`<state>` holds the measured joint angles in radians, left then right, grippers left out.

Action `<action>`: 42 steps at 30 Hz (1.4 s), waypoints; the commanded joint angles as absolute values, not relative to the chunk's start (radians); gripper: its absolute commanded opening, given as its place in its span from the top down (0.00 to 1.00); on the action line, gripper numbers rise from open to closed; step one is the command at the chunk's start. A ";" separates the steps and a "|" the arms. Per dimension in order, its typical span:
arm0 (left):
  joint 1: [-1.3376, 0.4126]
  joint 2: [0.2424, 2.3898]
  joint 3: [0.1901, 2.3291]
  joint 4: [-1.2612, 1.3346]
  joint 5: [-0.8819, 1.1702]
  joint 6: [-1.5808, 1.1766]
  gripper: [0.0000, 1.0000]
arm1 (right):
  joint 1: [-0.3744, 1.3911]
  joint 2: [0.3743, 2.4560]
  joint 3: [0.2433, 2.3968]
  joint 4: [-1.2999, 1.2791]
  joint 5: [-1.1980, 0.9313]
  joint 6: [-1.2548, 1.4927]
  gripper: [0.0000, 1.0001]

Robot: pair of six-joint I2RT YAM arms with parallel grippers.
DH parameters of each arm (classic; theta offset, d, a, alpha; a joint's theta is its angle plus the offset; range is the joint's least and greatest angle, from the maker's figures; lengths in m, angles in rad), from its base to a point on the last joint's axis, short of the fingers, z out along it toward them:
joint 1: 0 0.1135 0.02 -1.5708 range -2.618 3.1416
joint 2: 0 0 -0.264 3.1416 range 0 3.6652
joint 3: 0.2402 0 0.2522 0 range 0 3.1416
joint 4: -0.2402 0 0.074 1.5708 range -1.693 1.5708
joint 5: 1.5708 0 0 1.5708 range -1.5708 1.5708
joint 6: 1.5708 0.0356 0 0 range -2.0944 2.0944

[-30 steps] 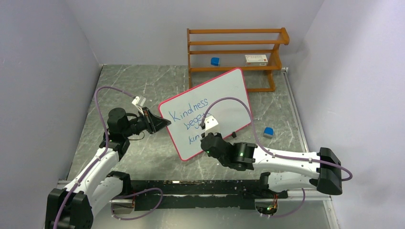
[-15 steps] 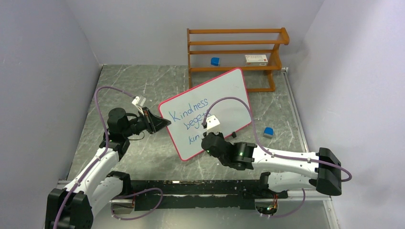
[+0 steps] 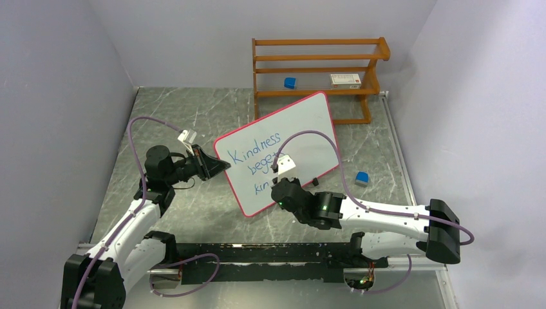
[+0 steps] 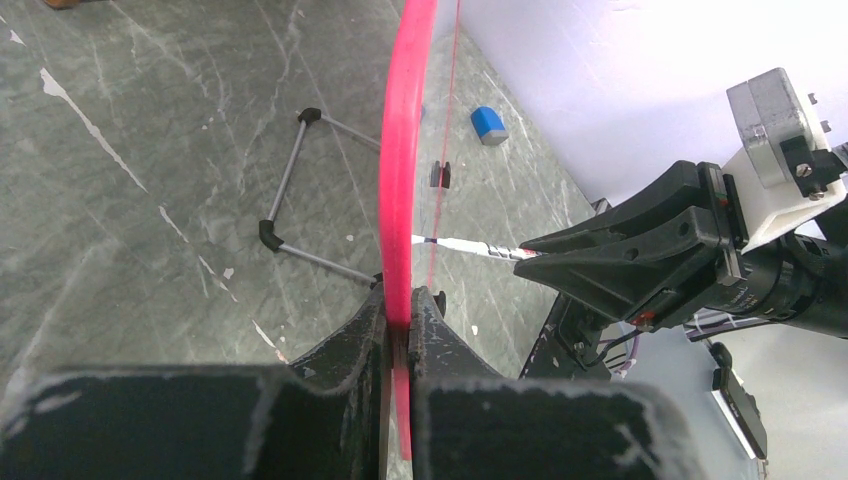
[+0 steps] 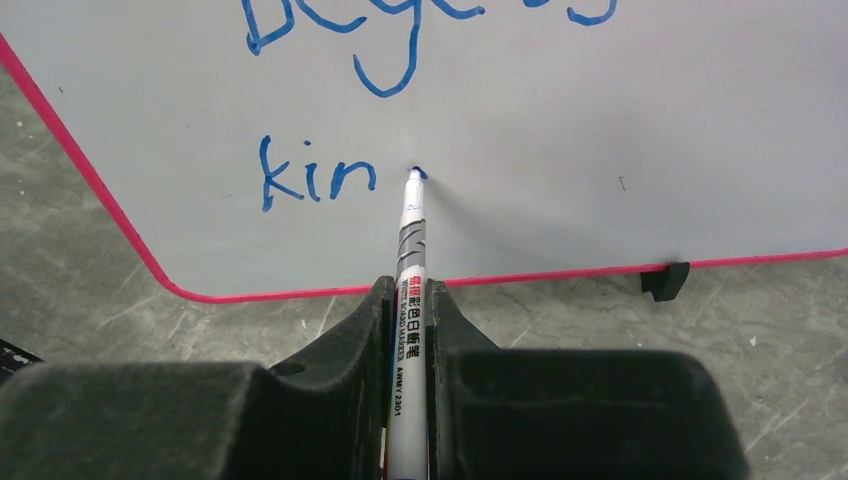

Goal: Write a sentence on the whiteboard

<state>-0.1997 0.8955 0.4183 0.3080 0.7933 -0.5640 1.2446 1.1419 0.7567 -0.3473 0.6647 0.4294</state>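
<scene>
Blue lettering of the sentence (image 3: 257, 156) reads "Kindness begets kin", so the third line is judged part-written. The whiteboard (image 3: 308, 132) sits askew at the middle of the table (image 3: 174, 109), in front of a wooden rack (image 3: 315, 64). The left gripper (image 4: 400, 312) is clamped on the board's red-pink rim, evidently to steady it against pen pressure. The right gripper (image 5: 408, 300) is closed on a marker (image 5: 410, 235). Its tip touches the board just right of "kin", placed for the next letter.
</scene>
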 commanded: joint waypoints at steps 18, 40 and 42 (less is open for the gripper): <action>-0.206 0.896 0.448 0.291 0.772 -0.551 0.95 | 1.239 1.147 0.747 -0.326 0.589 0.414 1.00; -0.206 0.900 0.449 0.293 0.773 -0.552 0.95 | 1.237 1.144 0.752 -0.381 0.636 0.416 1.00; -0.206 0.900 0.449 0.293 0.773 -0.552 0.95 | 1.237 1.142 0.750 -0.382 0.644 0.417 1.00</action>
